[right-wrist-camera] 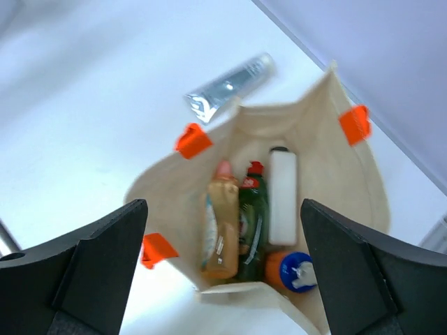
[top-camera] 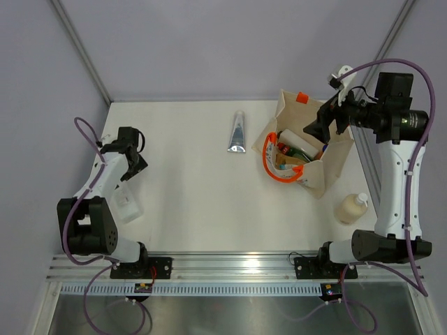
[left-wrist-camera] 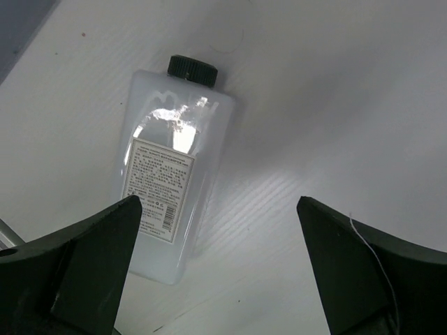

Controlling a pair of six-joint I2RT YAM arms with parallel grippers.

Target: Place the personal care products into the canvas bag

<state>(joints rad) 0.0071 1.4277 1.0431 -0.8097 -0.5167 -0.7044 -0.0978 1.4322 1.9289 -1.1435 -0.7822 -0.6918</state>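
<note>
Top external view, nearest the arm bases: a cream pump bottle (top-camera: 351,207) sits on the white table (top-camera: 195,209) at the right, close to the right arm and apart from the bag. At the left, a translucent flat bottle with a black screw cap (top-camera: 128,202) (left-wrist-camera: 171,167) lies flat on the table. The left gripper (top-camera: 133,157) (left-wrist-camera: 218,202) hangs over it with its fingers spread wide, pinching nothing.

Farther back on the right stands the beige canvas bag with orange handles (top-camera: 328,164) (right-wrist-camera: 328,139), its mouth open. The right gripper (top-camera: 318,125) (right-wrist-camera: 223,204) hovers above that mouth, fingers spread wide and empty. Inside the bag lie a peach-pink bottle (right-wrist-camera: 222,234), a green bottle with a red cap (right-wrist-camera: 253,216), a white bottle (right-wrist-camera: 283,199) and an orange-and-blue bottle (right-wrist-camera: 293,271), packed side by side.

Farthest back, a silver tube (top-camera: 237,132) (right-wrist-camera: 230,85) lies on the table left of the bag, not touching it.
</note>
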